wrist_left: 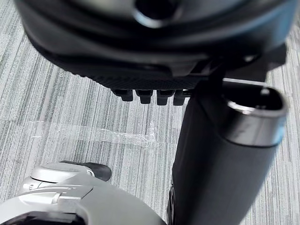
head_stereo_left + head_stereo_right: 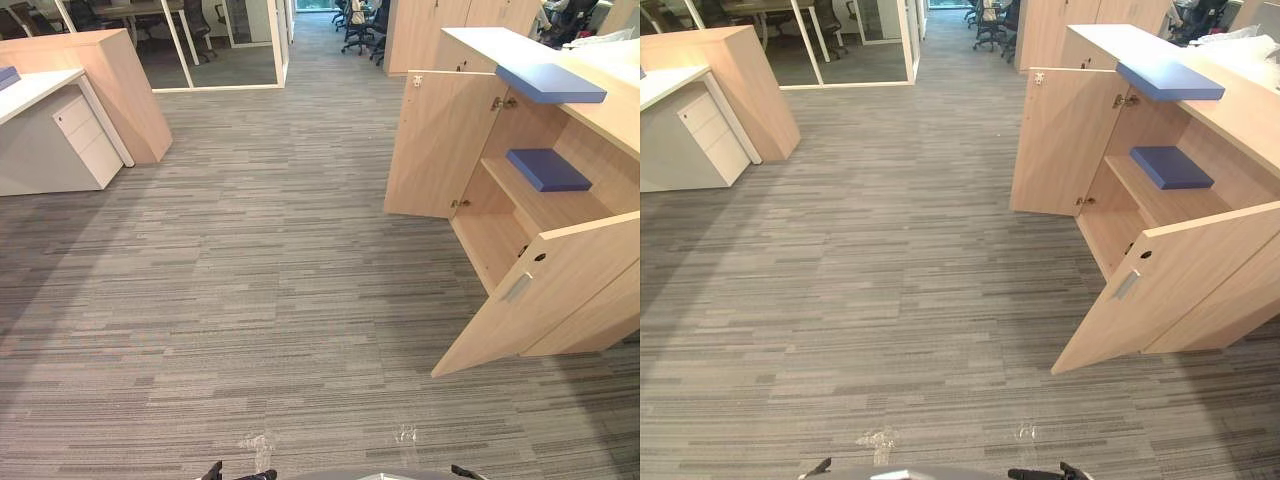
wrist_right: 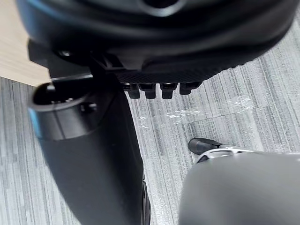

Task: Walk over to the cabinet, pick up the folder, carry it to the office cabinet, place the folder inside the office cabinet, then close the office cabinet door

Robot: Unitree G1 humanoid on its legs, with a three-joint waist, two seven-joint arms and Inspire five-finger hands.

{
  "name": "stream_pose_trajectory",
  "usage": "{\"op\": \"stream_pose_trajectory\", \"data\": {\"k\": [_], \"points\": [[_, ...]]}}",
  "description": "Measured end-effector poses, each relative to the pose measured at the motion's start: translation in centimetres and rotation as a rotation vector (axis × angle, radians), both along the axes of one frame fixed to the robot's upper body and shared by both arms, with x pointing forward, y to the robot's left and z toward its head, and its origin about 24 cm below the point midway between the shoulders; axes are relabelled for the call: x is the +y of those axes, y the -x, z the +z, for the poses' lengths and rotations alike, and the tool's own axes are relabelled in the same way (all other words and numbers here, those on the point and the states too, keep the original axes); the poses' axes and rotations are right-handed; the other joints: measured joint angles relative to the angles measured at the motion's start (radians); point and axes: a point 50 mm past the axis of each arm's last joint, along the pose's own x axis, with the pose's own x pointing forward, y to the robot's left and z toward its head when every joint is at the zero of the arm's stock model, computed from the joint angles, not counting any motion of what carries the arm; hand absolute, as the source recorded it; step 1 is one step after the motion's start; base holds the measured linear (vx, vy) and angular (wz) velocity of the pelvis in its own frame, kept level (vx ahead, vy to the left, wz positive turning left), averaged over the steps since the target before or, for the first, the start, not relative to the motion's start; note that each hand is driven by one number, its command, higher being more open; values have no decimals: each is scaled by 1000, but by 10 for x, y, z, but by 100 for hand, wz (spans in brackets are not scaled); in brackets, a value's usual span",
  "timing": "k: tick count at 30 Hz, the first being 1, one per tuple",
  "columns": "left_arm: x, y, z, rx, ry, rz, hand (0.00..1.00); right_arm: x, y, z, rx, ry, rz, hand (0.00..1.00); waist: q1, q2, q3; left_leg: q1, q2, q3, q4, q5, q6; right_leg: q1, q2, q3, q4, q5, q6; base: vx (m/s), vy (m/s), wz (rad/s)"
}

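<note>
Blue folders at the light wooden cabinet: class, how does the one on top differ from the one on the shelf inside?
The flat blue folder on top juts past the light wooden cabinet's front edge; the blue folder inside lies wholly on the shelf. The top one looks lighter, the inner one darker. Both are flat blue rectangles.

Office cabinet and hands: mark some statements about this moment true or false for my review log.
1. The office cabinet stands with both doors open. True.
2. A blue folder lies on the shelf inside it. True.
3. The cabinet's top is bare. False: a second blue folder lies there, jutting over the front edge.
4. The left hand carries a folder. False: it holds nothing and hangs above the carpet.
</note>
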Motion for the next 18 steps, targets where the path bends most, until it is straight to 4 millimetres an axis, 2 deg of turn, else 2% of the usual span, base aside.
{"op": "stream_pose_trajectory", "data": {"k": [1,6,9,18], "points": [[0,-1,0,-10,21,27,100,4,-9,1,-25,-13,-18,100,1,-1,13,1,0,0,-5,4,2,-1,0,0,0,1,3,0,0,0],[0,-1,0,-21,48,57,100,21,-19,0,-51,-63,-27,100,7,1,24,8,0,2,-18,11,4,0,0,0,-1,3,9,0,0,0],[-1,-1,0,-25,53,54,100,24,-27,1,-70,-76,-13,100,9,2,25,10,-1,2,-22,13,5,0,-2,-1,-1,3,10,0,0,0],[0,-4,1,-23,11,13,100,25,-28,1,-72,-71,-17,100,9,0,33,18,-1,6,-32,14,5,0,-2,0,-1,4,11,0,0,0]]}}
